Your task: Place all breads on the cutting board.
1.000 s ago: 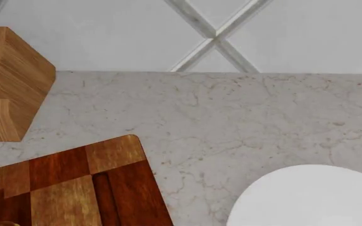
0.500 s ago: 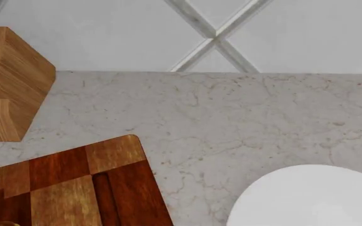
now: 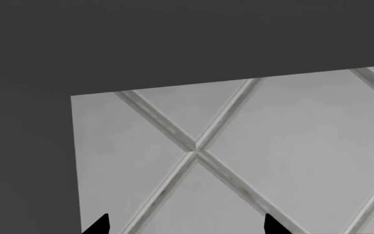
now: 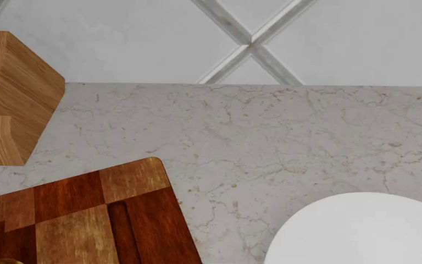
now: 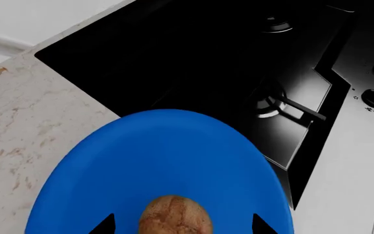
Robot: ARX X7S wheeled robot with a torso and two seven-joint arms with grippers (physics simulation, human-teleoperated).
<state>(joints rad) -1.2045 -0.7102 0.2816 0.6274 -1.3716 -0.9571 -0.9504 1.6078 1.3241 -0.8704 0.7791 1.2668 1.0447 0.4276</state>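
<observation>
On the pale veined marble counter [image 4: 270, 132], the head view finds the flat wooden cutting board of reddish-brown and tan strips [image 4: 86, 220] at the near left corner, with a thick pale-wood block [image 4: 13, 99] behind it and a white round plate [image 4: 357, 231] at the near right. Of the arms, only a dark sliver of the left gripper appears in that view. Under the right gripper [image 5: 182, 225] sits a dull brown egg-shaped bread roll [image 5: 175, 214] on a blue round plate [image 5: 161, 156], beside a black glass cooktop [image 5: 239, 58]; the dark fingertips stand spread either side of the roll, not touching it. The left gripper [image 3: 185, 225] faces a grey wall with diagonal tile lines [image 3: 252, 146], its tips apart and grasping nothing.
</observation>
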